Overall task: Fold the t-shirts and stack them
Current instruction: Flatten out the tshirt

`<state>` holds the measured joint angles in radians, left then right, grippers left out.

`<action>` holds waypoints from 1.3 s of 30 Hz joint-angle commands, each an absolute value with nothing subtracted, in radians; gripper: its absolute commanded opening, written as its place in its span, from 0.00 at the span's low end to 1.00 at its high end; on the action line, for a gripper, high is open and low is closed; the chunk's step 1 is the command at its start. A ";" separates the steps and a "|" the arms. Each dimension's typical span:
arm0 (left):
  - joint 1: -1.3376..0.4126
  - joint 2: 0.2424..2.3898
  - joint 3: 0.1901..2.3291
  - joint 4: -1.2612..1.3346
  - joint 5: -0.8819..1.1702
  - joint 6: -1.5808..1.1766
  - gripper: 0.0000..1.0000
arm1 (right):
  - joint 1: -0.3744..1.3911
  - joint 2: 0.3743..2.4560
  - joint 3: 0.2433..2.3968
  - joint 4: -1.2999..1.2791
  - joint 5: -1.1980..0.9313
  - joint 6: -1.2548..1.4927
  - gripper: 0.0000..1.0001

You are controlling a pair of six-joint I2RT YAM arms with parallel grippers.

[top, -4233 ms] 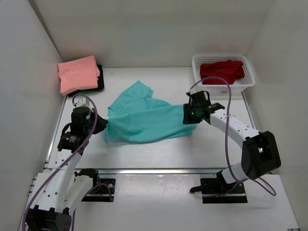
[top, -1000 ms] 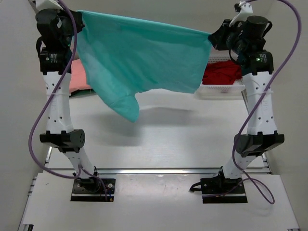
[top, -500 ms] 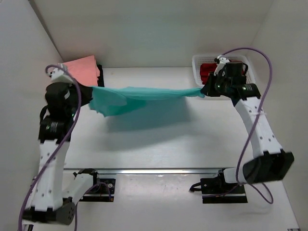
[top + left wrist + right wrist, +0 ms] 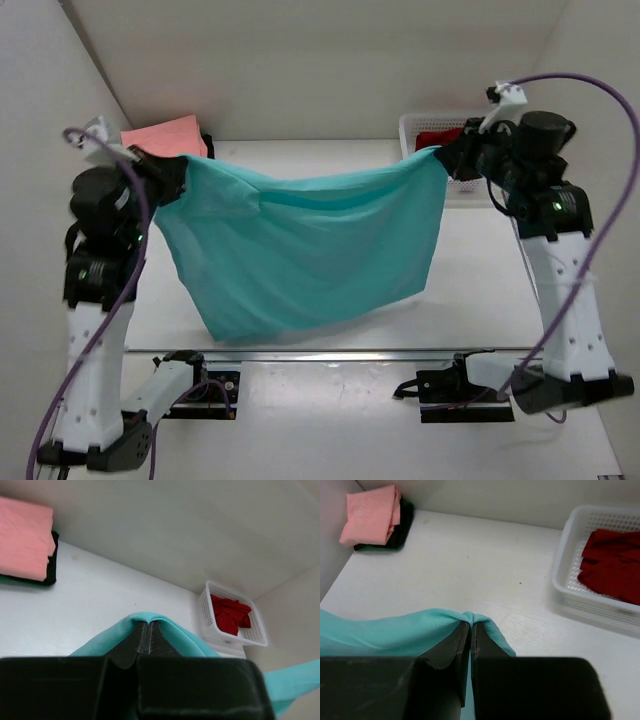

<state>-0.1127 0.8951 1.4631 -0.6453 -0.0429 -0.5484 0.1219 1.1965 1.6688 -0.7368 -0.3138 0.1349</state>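
Observation:
A teal t-shirt [image 4: 310,250] hangs spread in the air between both arms, its lower edge drooping toward the near side of the table. My left gripper [image 4: 172,172] is shut on its left top corner; the pinched cloth wraps the fingertips [image 4: 145,624]. My right gripper [image 4: 445,157] is shut on the right top corner, teal cloth [image 4: 395,630] bunched over its tips [image 4: 471,625]. A folded salmon pink t-shirt [image 4: 165,134] lies on a very dark one [image 4: 402,522] at the back left. A red t-shirt [image 4: 612,562] lies in the basket.
The white mesh basket [image 4: 560,575] stands at the back right, partly behind my right arm in the top view. White walls close in the table on the left, back and right. The metal rail [image 4: 330,353] runs along the near edge.
Both arms swung the teal t-shirt down from high up to a low, taut stretch, then raised it again; it now hangs open as a wide sheet. The left grip has stayed shut; the right one has closed.

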 commanded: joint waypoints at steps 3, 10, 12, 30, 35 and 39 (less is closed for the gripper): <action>-0.066 1.182 1.414 -0.470 0.053 -0.603 0.00 | 0.123 1.451 1.673 -0.606 -0.377 0.155 0.00; -0.017 1.520 1.657 -0.290 0.184 -0.620 0.00 | 0.100 1.800 1.971 -0.569 -0.380 0.109 0.00; -0.018 1.601 1.813 -0.320 0.189 -0.608 0.00 | 0.103 1.842 2.185 -0.575 -0.344 0.107 0.00; 0.029 0.995 0.934 -0.209 0.251 -0.760 0.00 | -0.024 1.547 1.417 -0.433 -0.514 0.198 0.00; 0.011 0.832 0.576 -0.273 0.279 -0.808 0.00 | -0.009 1.398 1.050 -0.365 -0.528 0.229 0.00; 0.017 0.730 0.434 -0.353 0.357 -0.836 0.00 | -0.003 1.342 0.855 -0.383 -0.526 0.242 0.00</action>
